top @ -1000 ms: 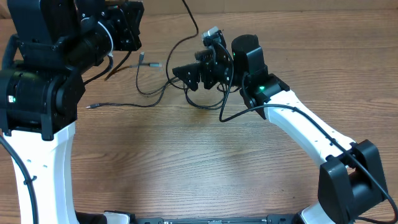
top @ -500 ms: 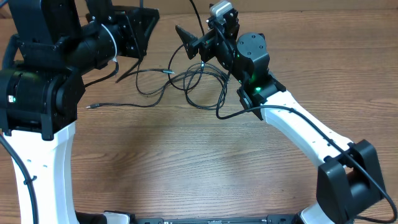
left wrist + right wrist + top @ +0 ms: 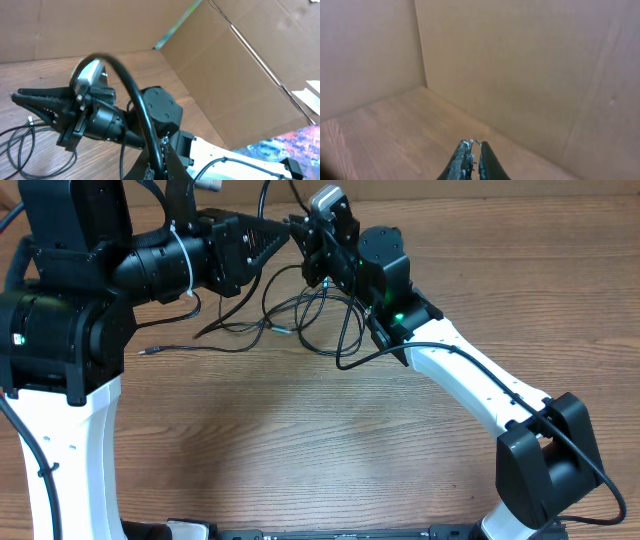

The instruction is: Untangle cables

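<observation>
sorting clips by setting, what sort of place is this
Probably a robot test bench, not a home: a wood-grain table walled with cardboard, and loose black cables spread across it.

Wood-grain table (image 3: pixel 300 440), surface level and bare across its 6 o'clock half. Thin black cables (image 3: pixel 318 320) lie in overlapping loops just toward 12 o'clock of centre; which loops rest flat cannot be told. One strand (image 3: pixel 200 348) runs out toward 9 o'clock, ending in a small plug (image 3: pixel 143 352) lying on the wood.
</observation>
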